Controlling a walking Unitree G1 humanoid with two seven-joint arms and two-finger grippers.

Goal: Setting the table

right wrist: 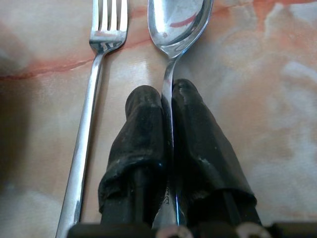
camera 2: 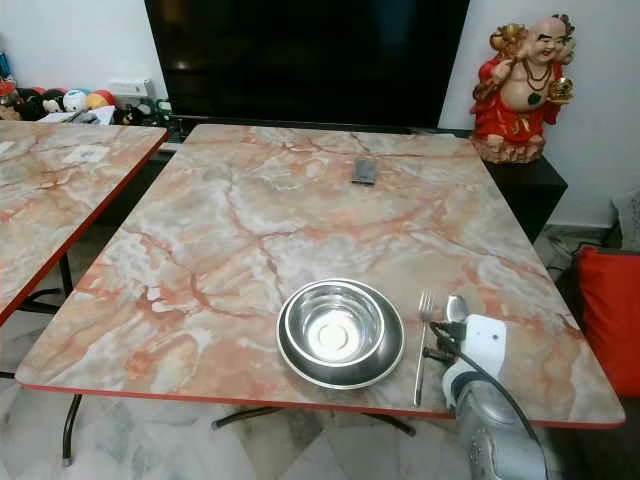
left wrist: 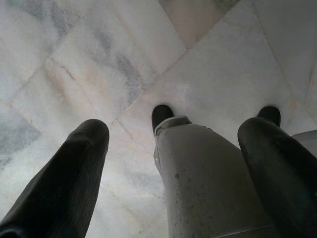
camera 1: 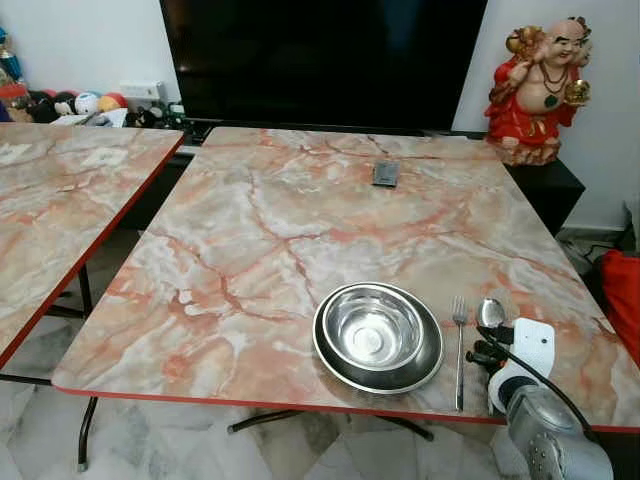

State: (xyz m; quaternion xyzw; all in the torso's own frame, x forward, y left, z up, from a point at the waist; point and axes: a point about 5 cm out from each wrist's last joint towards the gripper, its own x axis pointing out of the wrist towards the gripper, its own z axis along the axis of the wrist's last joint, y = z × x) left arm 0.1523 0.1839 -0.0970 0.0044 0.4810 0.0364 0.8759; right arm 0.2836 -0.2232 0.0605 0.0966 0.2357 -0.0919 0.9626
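Place setting near completion on the marble-patterned counter (camera 1: 300, 230). Along its near edge you have one steel bowl (camera 1: 374, 329) nested in one steel plate (camera 1: 430, 362), with one fork (camera 1: 460, 345) lying just beside the plate on the robot's right, tines pointing away from the robot. One spoon (right wrist: 174, 29) lies parallel to the fork and just beyond it, bowl end pointing the same way; your right pincer (right wrist: 168, 106) is clamped on its handle, fingers pressed together around the thin stem, with the spoon low over or resting on the surface, which of the two you cannot tell. What appears left, as a judgement: release the spoon and withdraw. Your left pincer (left wrist: 173, 134) hangs idle over the tiled floor (left wrist: 148, 64), fingers wide apart and holding nothing. Also present: one small dark flat object (camera 1: 386, 174) far across the counter, one red figurine (camera 1: 535, 85) on the side cabinet, and a second counter (camera 1: 60, 200) at left.
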